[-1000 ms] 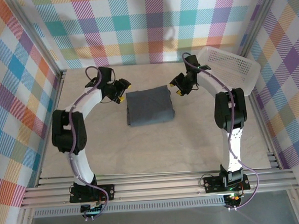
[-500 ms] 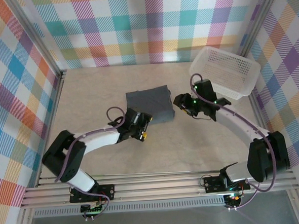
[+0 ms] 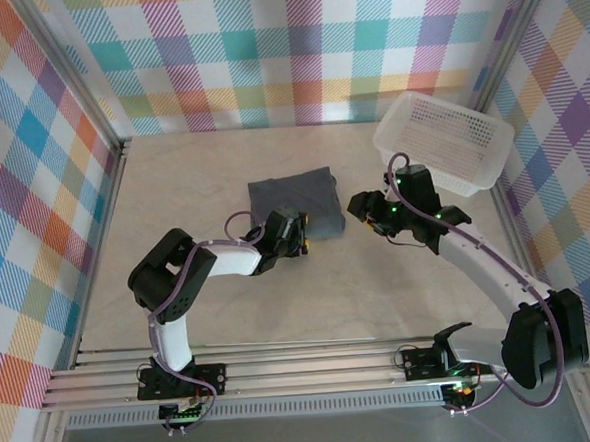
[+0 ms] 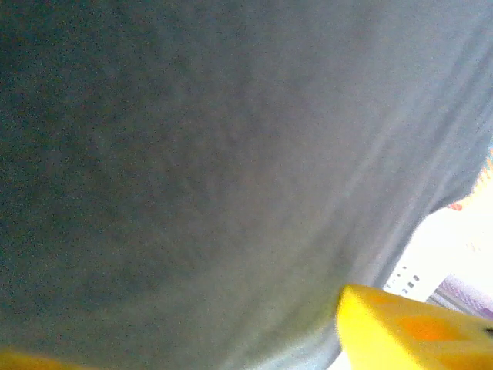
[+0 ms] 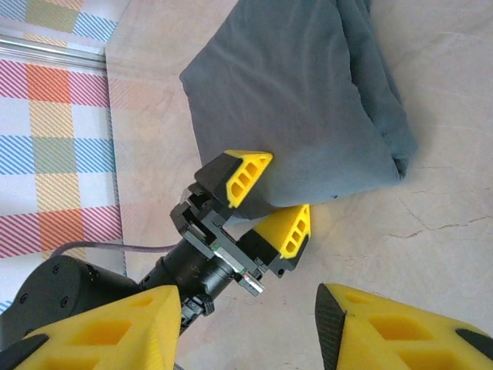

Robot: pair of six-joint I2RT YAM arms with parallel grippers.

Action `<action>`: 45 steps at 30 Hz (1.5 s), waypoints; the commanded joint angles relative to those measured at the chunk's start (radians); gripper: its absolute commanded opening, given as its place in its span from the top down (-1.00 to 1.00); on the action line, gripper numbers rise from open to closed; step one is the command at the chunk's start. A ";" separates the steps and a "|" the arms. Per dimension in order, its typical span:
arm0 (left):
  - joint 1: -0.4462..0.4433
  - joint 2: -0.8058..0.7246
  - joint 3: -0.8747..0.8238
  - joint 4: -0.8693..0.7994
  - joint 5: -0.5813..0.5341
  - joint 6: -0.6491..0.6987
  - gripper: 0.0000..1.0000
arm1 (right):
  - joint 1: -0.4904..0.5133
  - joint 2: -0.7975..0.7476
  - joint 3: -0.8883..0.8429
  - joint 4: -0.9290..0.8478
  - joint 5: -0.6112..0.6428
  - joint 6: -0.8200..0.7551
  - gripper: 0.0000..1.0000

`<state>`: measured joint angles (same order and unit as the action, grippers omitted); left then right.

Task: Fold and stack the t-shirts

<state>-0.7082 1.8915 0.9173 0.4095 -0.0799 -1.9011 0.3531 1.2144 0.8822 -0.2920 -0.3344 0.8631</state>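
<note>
Caught the left gripper (image 3: 294, 232) at the near edge of the folded shirt (image 3: 294, 196), low on the table (image 3: 173, 188), toward 6 o'clock of the cloth. Showed, from the right wrist, its yellow fingers (image 5: 248, 174) set one above and one below the shirt's corner, grey fabric between them; could not tell whether clamped tight or merely astride. Found, from the left wrist, grey cloth pressed close to the lens. Placed the shirt at 12 o'clock from those fingers, so judged any lift or tuck to run straight away from the bases.

Found the right gripper (image 3: 368, 213) just beside the shirt's near-right corner, apart from the cloth, with the shirt lying at 9 to 10 o'clock from it. Showed its own fingers (image 5: 389, 330) spread wide over bare table, nothing between them. Judged the left arm the nearer, being on the fabric, and the right a short sideways reach off.

Read the shirt as nearly square, slightly longer along 9-to-3, lying mid-table. Found the white basket (image 3: 450, 136) at 1 o'clock beyond the right gripper, apart from the shirt.
</note>
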 commanded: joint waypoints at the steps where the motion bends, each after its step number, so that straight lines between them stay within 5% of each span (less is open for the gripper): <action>1: 0.029 0.052 0.013 0.039 -0.025 -0.013 0.33 | -0.002 -0.016 -0.016 -0.005 -0.012 0.020 0.01; 4: 0.067 0.044 -0.003 0.058 -0.030 -0.009 0.95 | -0.002 -0.025 -0.003 -0.029 0.001 0.009 0.02; 5: 0.091 0.034 -0.009 0.053 -0.026 -0.005 1.00 | -0.002 -0.026 0.001 -0.034 0.003 0.003 0.02; 14: 0.476 -0.081 -0.004 -0.101 0.147 0.272 1.00 | 0.002 -0.016 0.008 -0.040 -0.009 -0.013 0.04; 22: 0.831 0.070 0.326 -0.419 0.382 0.838 1.00 | 0.001 0.010 0.021 -0.037 -0.033 -0.039 0.05; 32: 1.045 0.350 0.778 -0.803 0.508 1.239 1.00 | 0.002 0.074 0.054 -0.031 -0.053 -0.059 0.05; 39: 1.080 0.439 0.928 -0.869 0.548 1.264 1.00 | 0.003 0.106 0.063 -0.028 -0.058 -0.076 0.05; 42: 1.078 0.448 0.952 -0.872 0.553 1.250 0.76 | 0.003 0.118 0.067 -0.029 -0.060 -0.089 0.05; 45: 1.077 0.408 0.940 -0.881 0.513 1.238 -0.11 | 0.002 0.120 0.079 -0.037 -0.056 -0.106 0.02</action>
<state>0.3634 2.3226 1.8378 -0.4244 0.4442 -0.6655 0.3531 1.3285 0.9276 -0.3252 -0.3767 0.7986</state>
